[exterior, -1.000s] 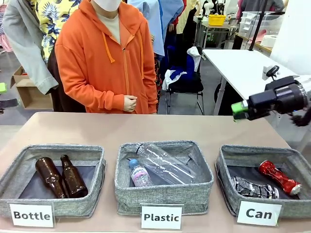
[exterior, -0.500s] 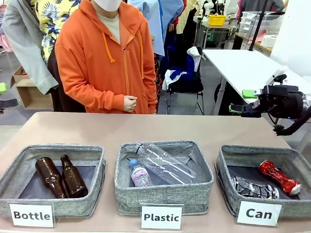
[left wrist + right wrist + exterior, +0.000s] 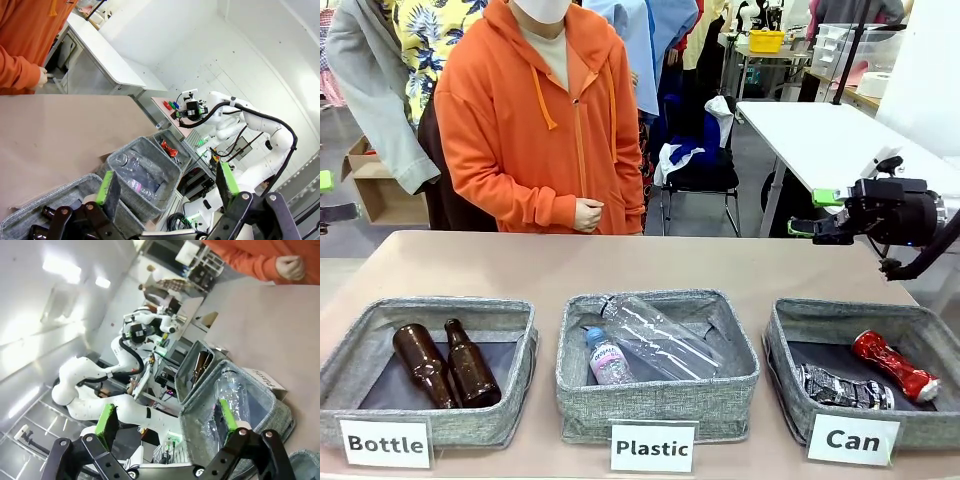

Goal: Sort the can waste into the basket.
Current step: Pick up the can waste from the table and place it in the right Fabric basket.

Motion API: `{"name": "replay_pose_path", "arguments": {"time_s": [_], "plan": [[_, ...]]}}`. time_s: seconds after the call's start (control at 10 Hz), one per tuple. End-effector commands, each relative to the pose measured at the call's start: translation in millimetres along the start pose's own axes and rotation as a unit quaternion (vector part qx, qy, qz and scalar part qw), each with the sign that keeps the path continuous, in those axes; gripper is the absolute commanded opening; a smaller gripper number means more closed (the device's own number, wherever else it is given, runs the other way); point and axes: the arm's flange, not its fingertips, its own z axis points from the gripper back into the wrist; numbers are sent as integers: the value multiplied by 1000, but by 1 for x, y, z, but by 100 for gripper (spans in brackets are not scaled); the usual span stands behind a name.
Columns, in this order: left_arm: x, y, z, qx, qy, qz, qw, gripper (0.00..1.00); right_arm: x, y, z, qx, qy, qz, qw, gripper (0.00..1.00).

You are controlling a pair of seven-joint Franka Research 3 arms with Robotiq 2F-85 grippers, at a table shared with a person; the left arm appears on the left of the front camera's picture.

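Three soft grey cloth baskets with dark insides sit in a row on the smooth tan table. Each has a white card with black letters on its front. The basket on the right says "Can". Two squashed metal cans lie flat inside it. The red can is shiny, pinched thin in the middle, and lies toward the back right. The dark can is crumpled, with silver ends, and lies just in front of it to the left. The middle basket says "Plastic" and holds two clear bottles; the small one has a blue cap. The left basket says "Bottle" and holds two brown glass bottles. The right gripper hangs in the air above and behind the can basket, fingers wide apart, holding nothing. The left gripper also has its green-tipped fingers wide apart and empty. A person in an orange hoodie stands at the far side.
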Motion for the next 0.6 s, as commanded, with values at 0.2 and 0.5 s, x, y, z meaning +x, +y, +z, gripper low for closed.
{"name": "replay_pose_path", "arguments": {"time_s": [0.2, 0.5], "plan": [[2, -3, 0, -3, -4, 5, 1000, 100, -2, 4, 1, 8, -3, 6, 1000, 100], [2, -3, 0, -3, -4, 5, 1000, 100, -2, 4, 1, 8, -3, 6, 1000, 100]]}}
